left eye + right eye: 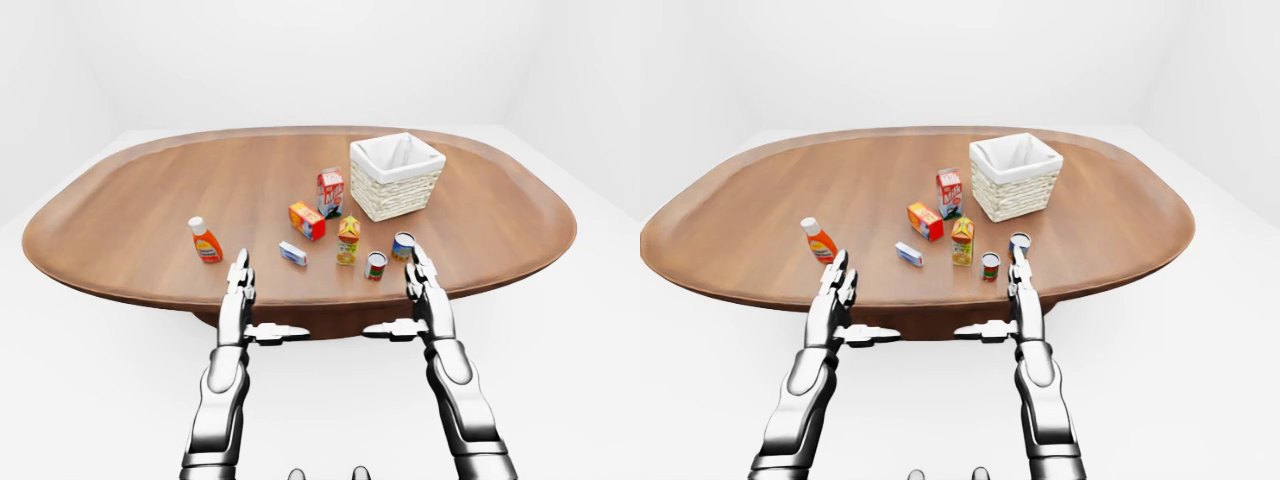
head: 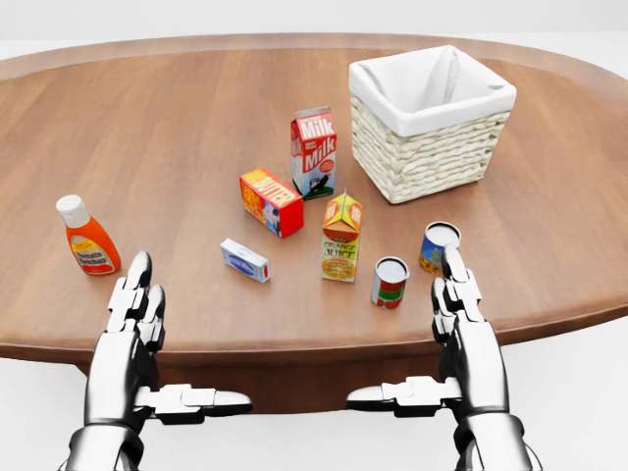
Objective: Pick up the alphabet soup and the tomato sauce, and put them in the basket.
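Head view, left to right: left hand (image 2: 137, 314) hovering open-fingered over the table (image 2: 177, 128) edge near the orange bottle (image 2: 87, 235), tomato sauce (image 2: 390, 283) and alphabet soup (image 2: 438, 247) standing upright below the basket (image 2: 430, 123), right hand (image 2: 459, 304) reaching flat, released, just beside the soup.

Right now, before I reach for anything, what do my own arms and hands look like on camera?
Both arms are shiny silver-grey metal with rounded, segmented shells and darker joints between the sections. The left hand and right hand match: blocky silver knuckles with black gaps, five jointed fingers each. No cables, sleeves or markings show.
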Tool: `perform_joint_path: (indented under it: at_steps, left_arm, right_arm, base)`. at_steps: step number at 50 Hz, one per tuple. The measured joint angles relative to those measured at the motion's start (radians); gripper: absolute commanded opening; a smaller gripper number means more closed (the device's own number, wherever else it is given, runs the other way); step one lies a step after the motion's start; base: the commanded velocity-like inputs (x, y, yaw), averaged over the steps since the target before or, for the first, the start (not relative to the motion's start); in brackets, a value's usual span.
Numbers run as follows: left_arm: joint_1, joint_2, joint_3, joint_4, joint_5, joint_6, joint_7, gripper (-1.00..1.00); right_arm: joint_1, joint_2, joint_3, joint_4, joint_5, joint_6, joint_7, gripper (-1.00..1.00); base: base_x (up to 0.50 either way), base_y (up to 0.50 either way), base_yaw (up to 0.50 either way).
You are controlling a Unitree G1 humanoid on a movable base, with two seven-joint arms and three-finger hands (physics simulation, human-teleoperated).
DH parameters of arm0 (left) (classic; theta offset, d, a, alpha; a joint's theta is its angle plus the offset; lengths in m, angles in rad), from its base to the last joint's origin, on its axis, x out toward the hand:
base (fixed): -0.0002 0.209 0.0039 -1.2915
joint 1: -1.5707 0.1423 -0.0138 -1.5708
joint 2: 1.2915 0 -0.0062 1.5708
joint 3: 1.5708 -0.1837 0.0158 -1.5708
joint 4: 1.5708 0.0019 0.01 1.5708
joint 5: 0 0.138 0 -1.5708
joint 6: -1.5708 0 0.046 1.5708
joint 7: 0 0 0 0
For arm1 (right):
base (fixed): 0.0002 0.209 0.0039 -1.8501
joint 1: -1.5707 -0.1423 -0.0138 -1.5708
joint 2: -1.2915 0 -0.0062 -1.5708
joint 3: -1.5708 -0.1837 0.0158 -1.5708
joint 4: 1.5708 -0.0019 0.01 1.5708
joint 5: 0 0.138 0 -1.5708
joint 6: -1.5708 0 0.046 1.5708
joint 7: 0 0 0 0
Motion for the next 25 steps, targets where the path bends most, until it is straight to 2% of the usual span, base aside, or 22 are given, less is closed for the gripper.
perform_joint_path:
  at_steps: [14, 25]
  left_arm:
    - [-0.001, 0.009, 0.018, 0.001, -0.009, 0.001, -0.016, 1.0]
    - [0.012, 0.01, 0.021, -0.022, -0.001, -0.015, -0.012, 1.0]
  right_arm:
    - [0.005, -0.008, -0.017, -0.004, 0.009, -0.009, 0.017, 1.0]
    - [0.028, -0.008, -0.014, -0.033, -0.003, -0.056, 0.021, 1.0]
  base:
    - [0.0, 0.0, 0.0]
    - [0.0, 0.0, 0.0]
